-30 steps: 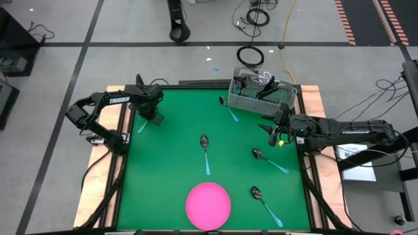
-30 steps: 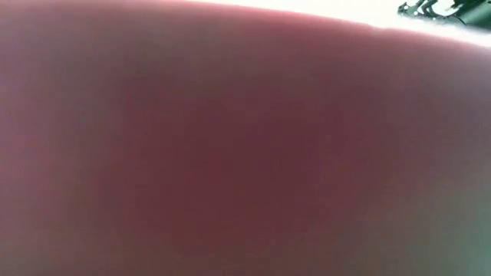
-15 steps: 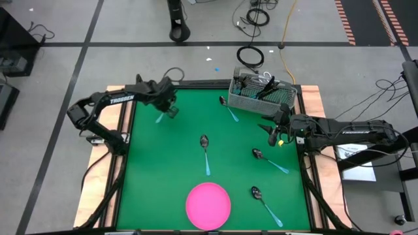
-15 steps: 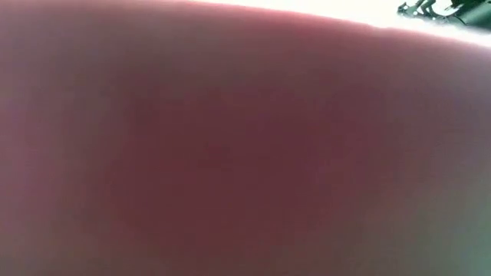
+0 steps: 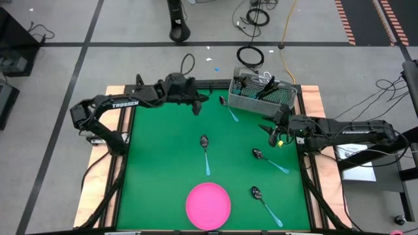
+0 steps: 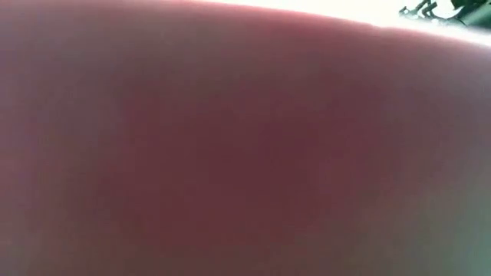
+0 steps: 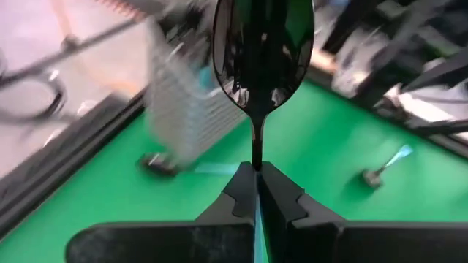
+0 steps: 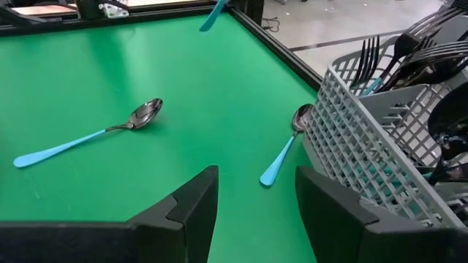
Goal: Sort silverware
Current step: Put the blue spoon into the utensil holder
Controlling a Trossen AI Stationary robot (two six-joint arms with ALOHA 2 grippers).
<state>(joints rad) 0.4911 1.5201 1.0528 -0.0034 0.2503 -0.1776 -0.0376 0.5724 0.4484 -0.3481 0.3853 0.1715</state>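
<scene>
My left gripper (image 5: 196, 104) hangs over the far part of the green table (image 5: 163, 170), a little left of the grey wire basket (image 5: 261, 95). It is shut on a spoon (image 7: 262, 51) with a dark shiny bowl and a light-blue handle. Three more spoons (image 5: 206, 153) (image 5: 269, 160) (image 5: 264, 203) lie flat on the mat. Another spoon (image 8: 284, 150) lies with its bowl against the basket's foot. My right gripper (image 8: 252, 212) waits open at the right edge, near the basket, with nothing between its fingers. The basket holds several forks and spoons (image 8: 409, 55). My left gripper pinches the spoon's thin neck (image 7: 257, 159), where the dark metal meets the blue handle, between its two fingertips (image 7: 241, 193). The fingers lie along the spoon. The bowl sticks out ahead of them toward the basket, and the spoon is lifted clear of the table.
A round pink plate (image 5: 208, 205) lies at the near edge and fills the low view as a blur (image 6: 230, 153). Bare green mat spreads over the left and middle. A raised black frame (image 5: 124, 163) borders the table.
My left gripper has risen from the far left of the mat and swung along the far edge toward the basket. It has tipped from pointing down to nearly level. The spoon has come off the table with it and is now lifted clear.
</scene>
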